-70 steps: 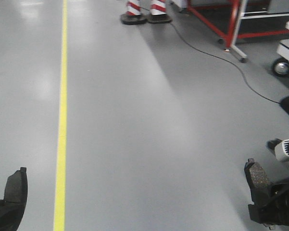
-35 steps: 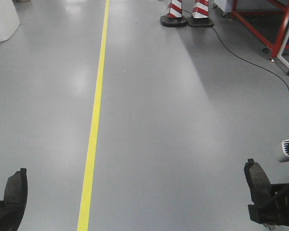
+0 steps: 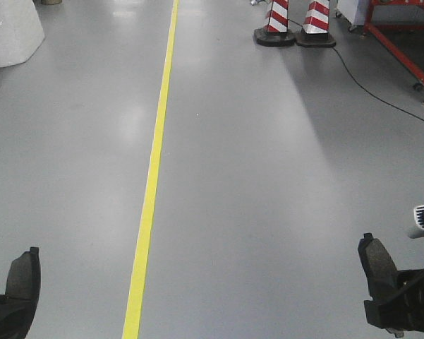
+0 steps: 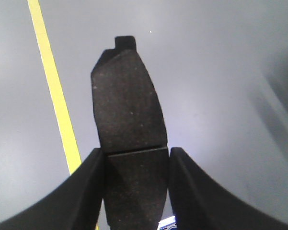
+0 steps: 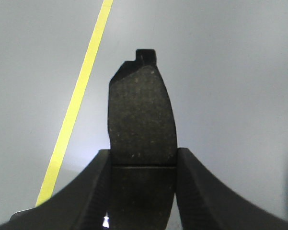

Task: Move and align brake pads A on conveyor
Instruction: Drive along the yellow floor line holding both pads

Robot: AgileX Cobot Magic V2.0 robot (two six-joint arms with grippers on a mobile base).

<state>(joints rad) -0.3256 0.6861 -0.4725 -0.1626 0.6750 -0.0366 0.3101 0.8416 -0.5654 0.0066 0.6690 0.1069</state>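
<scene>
The left brake pad A [image 4: 127,120] stands upright, pinched at its lower half between the left gripper's [image 4: 135,153] fingers [image 4: 81,191], which sit narrow against both its edges; its small end tab points up. The right brake pad A [image 5: 141,115] is held the same way by the right gripper [image 5: 144,155], fingers [image 5: 91,191] pressed to its sides, tab uppermost. Both pads hang over bare grey floor [image 3: 268,176], touching nothing else. In the front view the left pad shows left of the yellow line [image 3: 149,191] and the right pad well to the right of it. Wide open floor lies on both sides of the line. Far along and right of the line stand two red-and-white cones [image 3: 279,25], a black cable [image 3: 367,85] and a red frame [image 3: 402,42]; left of it, a white block [image 3: 10,32]
</scene>
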